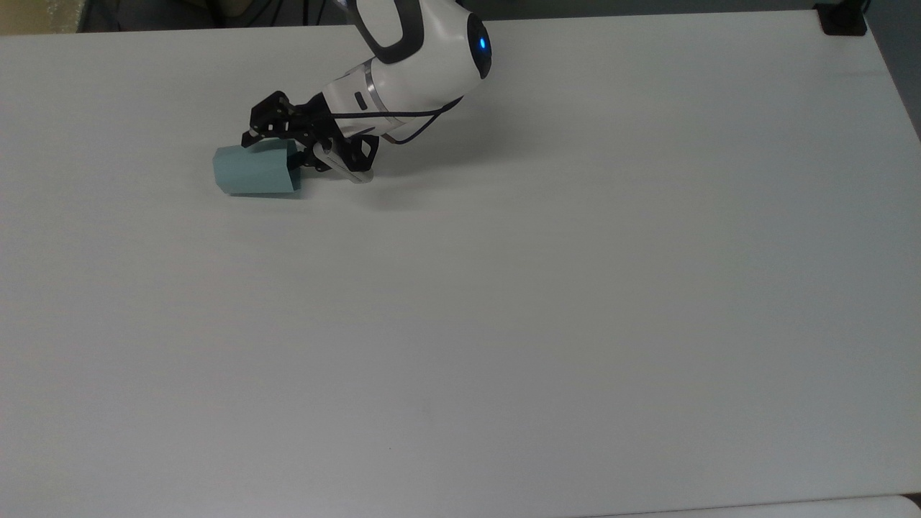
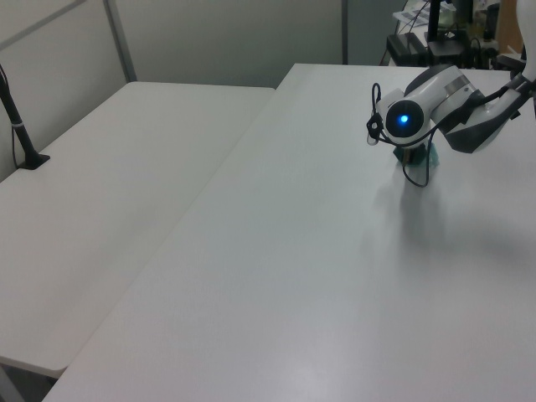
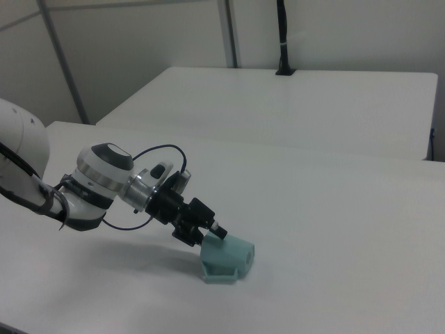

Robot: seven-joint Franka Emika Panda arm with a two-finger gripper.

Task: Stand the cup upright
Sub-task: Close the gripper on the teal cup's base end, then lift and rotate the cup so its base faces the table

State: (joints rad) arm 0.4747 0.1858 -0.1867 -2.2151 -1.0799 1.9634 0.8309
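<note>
Cup (image 1: 256, 170) lies on its side on the table (image 1: 504, 288), its open rim between the spread, empty fingers (image 1: 248, 137).

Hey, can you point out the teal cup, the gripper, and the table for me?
the cup (image 1: 252, 170): top view, on its upper side facet as it lies on its side.
the gripper (image 1: 272, 152): top view, midway between the fingertips at the cup's open end.
the table (image 1: 547, 302): top view, on bare tabletop.

A broad white desk (image 1: 547, 302) carries a single pale teal cup (image 1: 255, 170), lying on its side near the far edge in the top view, open mouth toward the top view's right. In the right view the cup (image 3: 228, 259) rests flat on the desk (image 3: 334, 229).
</note>
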